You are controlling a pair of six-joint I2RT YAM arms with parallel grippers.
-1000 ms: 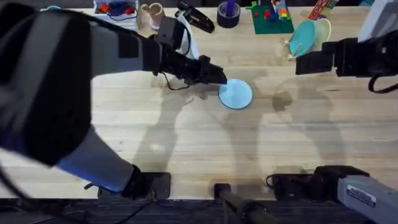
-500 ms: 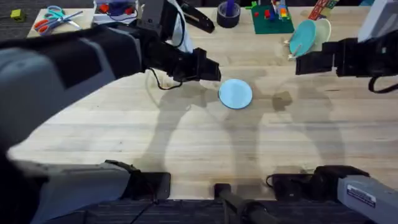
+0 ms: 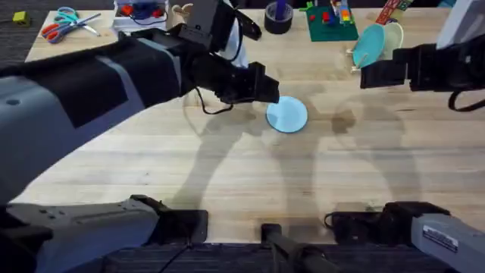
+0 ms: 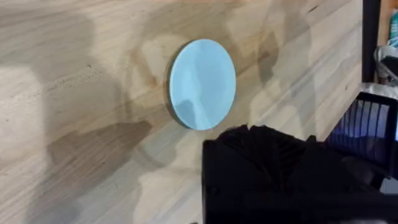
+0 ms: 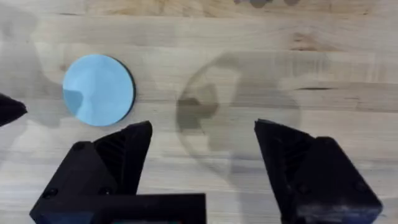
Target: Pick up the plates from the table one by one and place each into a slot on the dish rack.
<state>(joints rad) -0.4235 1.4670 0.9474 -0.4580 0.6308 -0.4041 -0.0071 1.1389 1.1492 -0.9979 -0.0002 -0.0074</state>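
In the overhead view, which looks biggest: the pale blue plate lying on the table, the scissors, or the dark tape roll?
1. Pale blue plate, plainly largest.
2. Scissors.
3. Dark tape roll.
The scissors and the roll look close in size, and both sit farther from the camera, so that order is unsure.

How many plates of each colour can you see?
Pale blue plate lying flat on the table: 1
Teal plate standing in the dish rack: 1
Cream plate standing behind it in the rack: 1
Total: 3
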